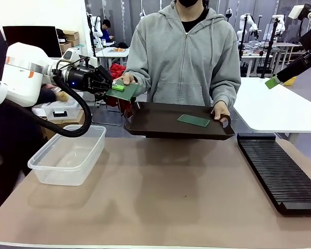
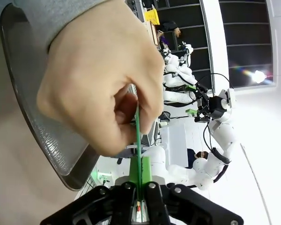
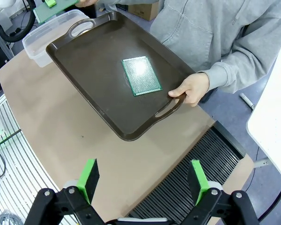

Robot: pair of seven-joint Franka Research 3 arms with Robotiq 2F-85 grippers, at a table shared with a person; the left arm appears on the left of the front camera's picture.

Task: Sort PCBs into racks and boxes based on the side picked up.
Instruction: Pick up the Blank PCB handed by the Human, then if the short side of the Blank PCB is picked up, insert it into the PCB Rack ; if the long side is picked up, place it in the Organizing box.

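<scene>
1. Left claw [image 2: 139, 174] is closed down tight on the lower edge of one PCB [image 2: 138, 140]. I see the board edge-on between the green pads in the left wrist view.
2. Same board from the front: left claw [image 1: 115, 87] holds it up off the table, just beyond the tray's left end, and the PCB [image 1: 125, 92] is tilted.
3. Right claw [image 3: 144, 180] hangs high over the table with its jaws spread wide and nothing between them.
4. On the table [image 1: 160, 197], near side: the clear tub [image 1: 46, 168] sits at my left with nothing in it that I can see, and the black slotted rack [image 1: 280, 171] lies along my right, slots bare.
5. Farther across: the dark brown tray [image 1: 155, 127] carries the second PCB [image 1: 194, 120], lying flat toward its right half. I cannot tell whether the tray touches the tabletop.
6. Far side: the person's one hand [image 2: 98, 89] pinches the top of the board I grip, and the other hand [image 1: 221, 110] holds the tray's right handle.
</scene>
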